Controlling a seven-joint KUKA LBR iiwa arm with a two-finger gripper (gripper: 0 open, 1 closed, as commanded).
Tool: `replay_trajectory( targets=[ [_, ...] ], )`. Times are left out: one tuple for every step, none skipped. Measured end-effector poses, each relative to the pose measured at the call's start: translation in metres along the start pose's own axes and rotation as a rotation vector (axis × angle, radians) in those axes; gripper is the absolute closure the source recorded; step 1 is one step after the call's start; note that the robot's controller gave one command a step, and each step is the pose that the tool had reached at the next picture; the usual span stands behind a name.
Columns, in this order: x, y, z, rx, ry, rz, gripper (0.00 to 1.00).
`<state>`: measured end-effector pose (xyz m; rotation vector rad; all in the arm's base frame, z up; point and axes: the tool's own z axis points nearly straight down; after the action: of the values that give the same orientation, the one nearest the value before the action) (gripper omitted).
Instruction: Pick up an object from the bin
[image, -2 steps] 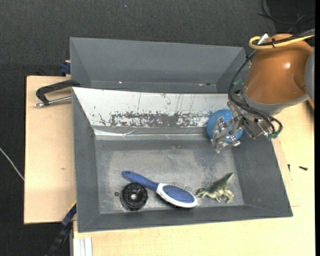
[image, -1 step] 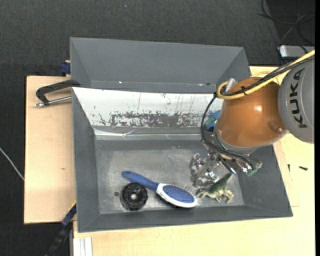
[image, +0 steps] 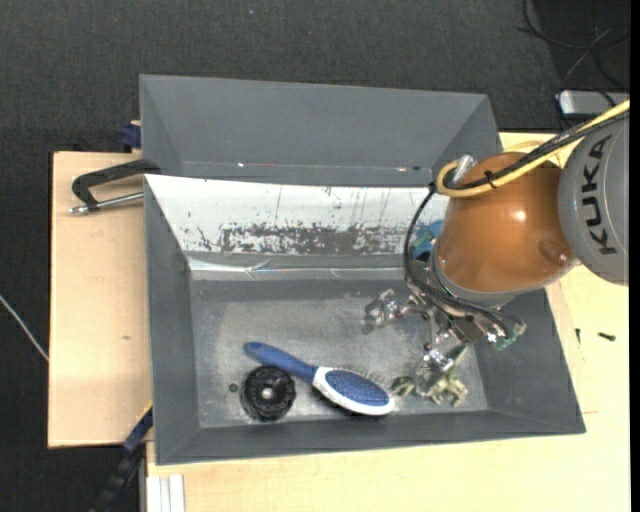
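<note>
My gripper (image: 436, 296) shows as dark metal just below the arm's orange cover, at the right side of the bin. Its metal fingers are on jointed arms (image: 440, 345), with one finger (image: 380, 306) reaching left and the lower one near the front wall. A brush with a blue handle and a white and blue oval head (image: 345, 387) lies along the front of the bin, to the left of the gripper.
A black round knob-like thing (image: 267, 391) sits at the front left, next to the brush handle. A teal-blue thing (image: 428, 240) peeks out behind the orange cover by the back wall. The arm fills the bin's right side.
</note>
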<state>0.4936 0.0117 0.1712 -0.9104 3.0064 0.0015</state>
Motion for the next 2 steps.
replay_trajectory(
  targets=[
    [0.025, -0.051, 0.092, -0.003, 0.004, -0.334, 0.0],
    [0.04, -0.104, 0.098, 0.005, -0.004, -0.444, 0.0]
  ],
)
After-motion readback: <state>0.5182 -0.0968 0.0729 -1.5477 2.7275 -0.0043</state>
